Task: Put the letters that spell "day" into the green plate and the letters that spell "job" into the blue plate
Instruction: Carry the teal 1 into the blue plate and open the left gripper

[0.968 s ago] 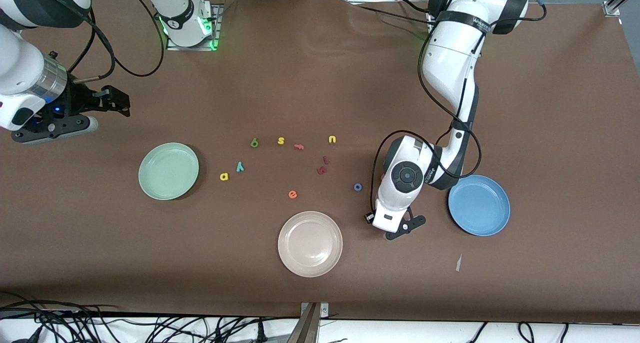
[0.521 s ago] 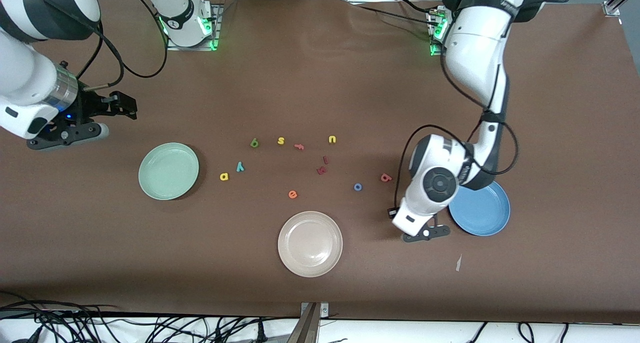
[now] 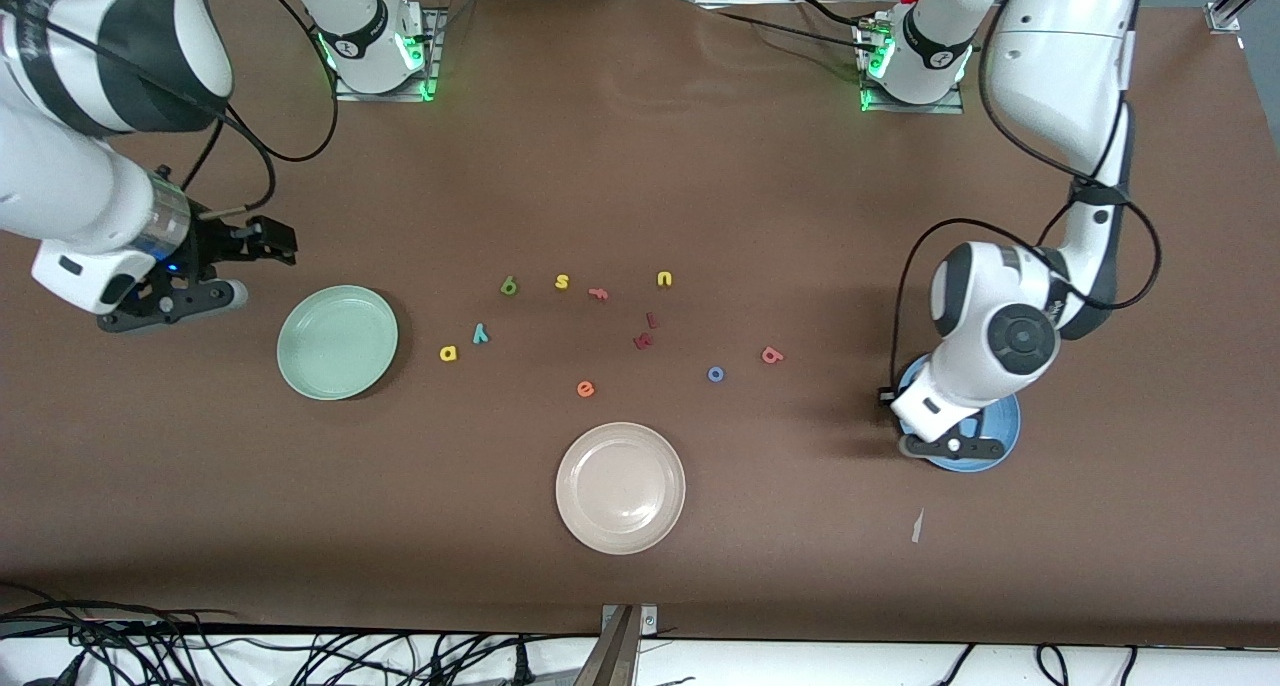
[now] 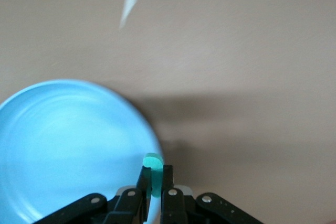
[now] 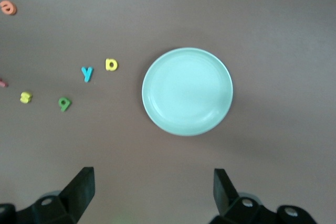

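**Front view**
- Left hand [image 3: 953, 448] is over the round medium-blue plate [image 3: 1006, 428], at the plate's 9 o'clock edge. Its wrist covers most of the plate.
- Right hand [image 3: 258, 247] is over bare brown surface [image 3: 640, 166], at 10 o'clock from the round pale mint-green plate [image 3: 337, 342]. That plate is empty.
- "day" letters are all on the surface:
  - The dark green foam "d" [image 3: 509, 286] is the farthest of the three from the camera.
  - The teal foam "y" [image 3: 481, 333] is at 7 o'clock from the "d".
  - The yellow foam "a" [image 3: 448, 353] is just beside the "y", at its 8 o'clock, and nearest the green plate.
- The blue foam ring "o" [image 3: 716, 374] and salmon-red foam "b" [image 3: 771, 355] lie on the surface, near each other. The "b" is at 2 o'clock from the "o", toward the blue plate.
- The round beige plate [image 3: 620, 487] is empty and nearest the camera.
- The orange foam "e" [image 3: 586, 389] is at 11 o'clock from the beige plate.

**Left wrist view**
- The left hand [image 4: 154, 181] is clamped on a teal foam letter [image 4: 153, 161]. Its shape is mostly hidden by the fingers.
- The letter hangs above the blue plate's [image 4: 68, 140] rim, and nothing lies in the visible part of the plate.

**Right wrist view**
- The right hand [image 5: 152, 187] has its fingers wide apart and holds nothing.
- The green plate [image 5: 187, 92] is below it.
- The "a" [image 5: 111, 65], "y" [image 5: 86, 73] and "d" [image 5: 64, 103] lie on the surface beside that plate.
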Controlling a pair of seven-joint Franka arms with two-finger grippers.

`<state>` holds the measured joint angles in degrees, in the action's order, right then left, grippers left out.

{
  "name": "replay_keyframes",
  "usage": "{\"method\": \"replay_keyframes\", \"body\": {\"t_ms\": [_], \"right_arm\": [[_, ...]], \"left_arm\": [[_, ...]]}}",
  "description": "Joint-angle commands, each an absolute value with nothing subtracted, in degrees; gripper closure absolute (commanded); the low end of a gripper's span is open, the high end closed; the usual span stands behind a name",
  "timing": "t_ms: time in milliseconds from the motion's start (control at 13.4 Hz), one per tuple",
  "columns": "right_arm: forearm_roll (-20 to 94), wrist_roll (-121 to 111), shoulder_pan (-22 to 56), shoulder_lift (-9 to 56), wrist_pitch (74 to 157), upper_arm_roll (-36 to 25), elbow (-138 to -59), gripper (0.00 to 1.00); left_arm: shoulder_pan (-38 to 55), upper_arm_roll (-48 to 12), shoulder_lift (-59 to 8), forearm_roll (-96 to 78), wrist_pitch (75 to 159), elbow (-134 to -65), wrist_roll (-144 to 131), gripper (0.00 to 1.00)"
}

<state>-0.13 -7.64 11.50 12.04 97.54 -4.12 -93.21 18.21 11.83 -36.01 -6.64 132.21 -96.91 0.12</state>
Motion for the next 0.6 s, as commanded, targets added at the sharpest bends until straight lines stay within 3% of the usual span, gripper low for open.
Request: {"method": "replay_keyframes", "body": {"t_ms": [0,74,149,298,372,521], "right_arm": [[0.9,-5.4,11.3,11.8,108.9,-2.8,-101.8,0.0],[0.9,-4.3,11.3,13.1,112.6,-2.3,-103.2,0.0],[0.8,-3.1,11.3,15.2,114.5,-1.6,-103.1,0.0],[0.8,-1.1,11.6,19.4,118.1,-1.1,-102.2,0.0],[0.8,-0.4,11.9,21.6,121.0,-1.1,-101.7,0.0],[0.9,-0.2,12.9,25.8,125.4,-1.1,-99.9,0.0]], "left_arm": [[15.1,10.5,-31.8,-6.2,134.6,-103.9,7.5,0.99],[14.5,10.5,-31.8,-6.2,135.1,-104.4,9.0,0.93],[14.5,10.5,-32.2,-6.2,135.1,-104.4,9.3,0.6],[14.7,10.2,-32.4,-6.9,134.7,-104.4,8.0,0.06],[14.6,10.1,-32.4,-9.1,134.2,-104.4,7.4,0.0],[14.9,10.0,-32.4,-10.4,134.2,-104.1,6.2,0.0]]}}
